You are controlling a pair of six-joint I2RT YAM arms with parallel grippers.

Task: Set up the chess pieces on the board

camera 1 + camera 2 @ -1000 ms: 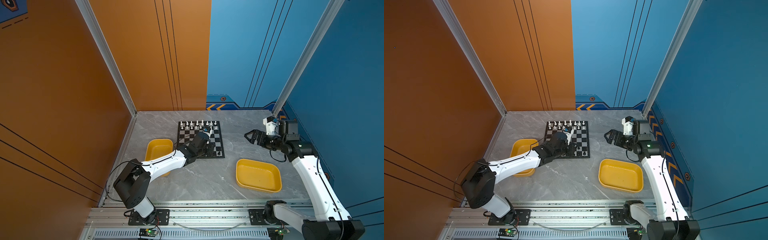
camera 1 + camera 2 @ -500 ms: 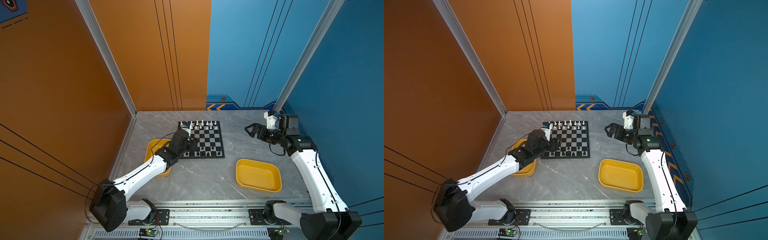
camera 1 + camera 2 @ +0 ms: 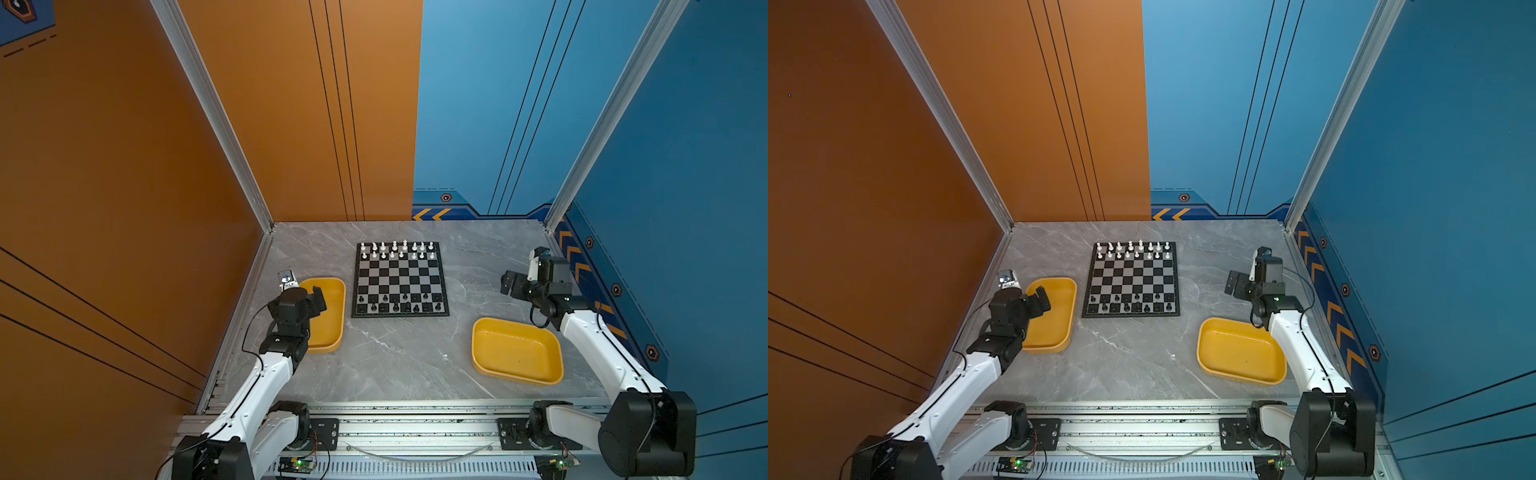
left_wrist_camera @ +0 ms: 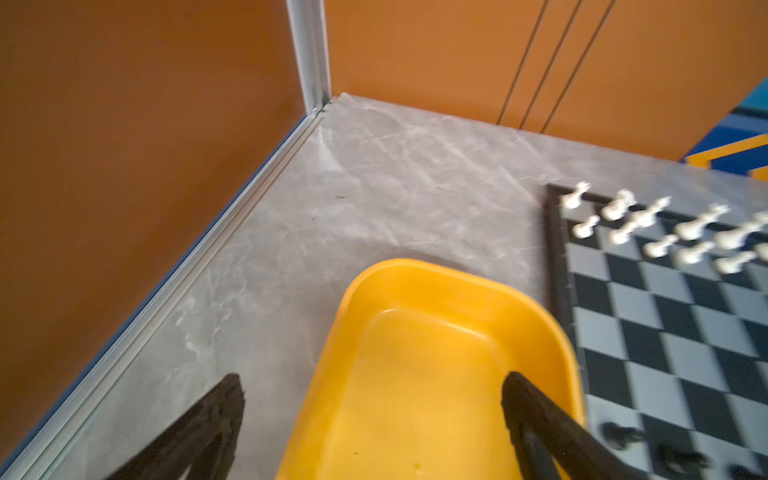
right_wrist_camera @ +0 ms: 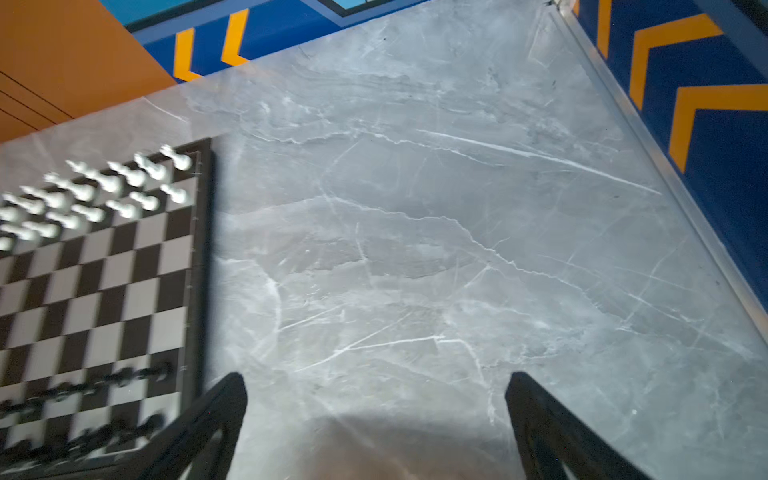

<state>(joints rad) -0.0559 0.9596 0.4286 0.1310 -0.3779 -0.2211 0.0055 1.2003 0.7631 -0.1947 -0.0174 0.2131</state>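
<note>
Left arm rises from the near rail, elbow bent, wrist above the near end of the left yellow tray (image 3: 329, 318). Left gripper (image 4: 374, 376) points down and forward over that tray, fingers (image 4: 226, 409) spread wide with nothing between them. Tray looks bare inside.

Board (image 3: 400, 278) lies flat mid-tabletop (image 3: 395, 361), just beside the left tray. White chess pieces (image 3: 394, 246) stand on the two far rows, black chess pieces (image 3: 405, 296) on the two near rows, middle squares bare.

Right yellow tray (image 3: 517, 351) sits near-right of the board, apart from it.

Right arm slants up from the near-right rail along the blue wall. Right gripper (image 5: 376, 376) hangs over bare tabletop to the right of the board, fingers (image 5: 536, 409) wide apart, holding nothing.
</note>
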